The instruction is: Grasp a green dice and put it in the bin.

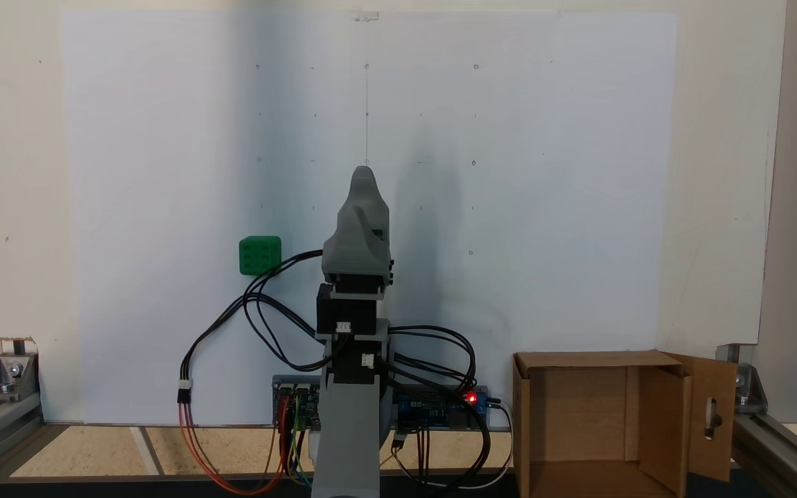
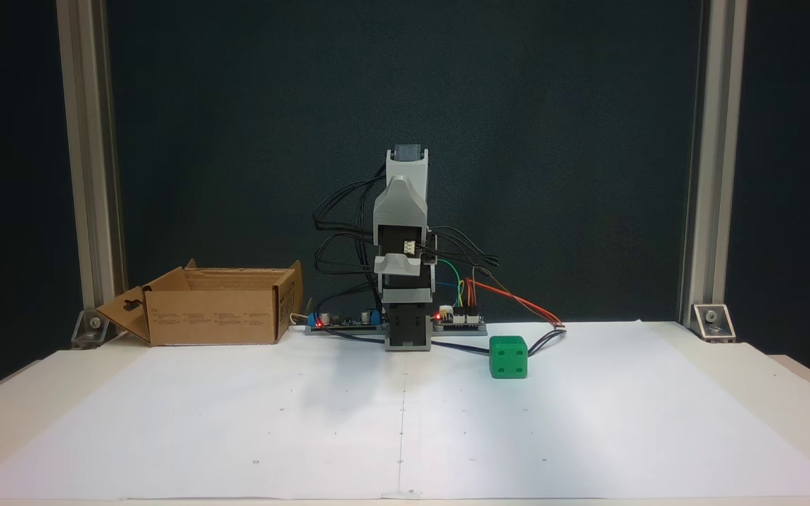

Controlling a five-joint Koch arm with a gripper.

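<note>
Currently hand (image 1: 364, 181) folded, aperture indeterminate; I should open wide, then approach green dice (image 2: 508, 357) squarely from above.

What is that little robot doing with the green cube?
Nothing yet. The small grey robot arm is folded up over its base and is not touching anything. The green dice sits by itself on the white paper, close to the arm's base. The cardboard bin waits open on the other side, with nothing seen inside.
</note>
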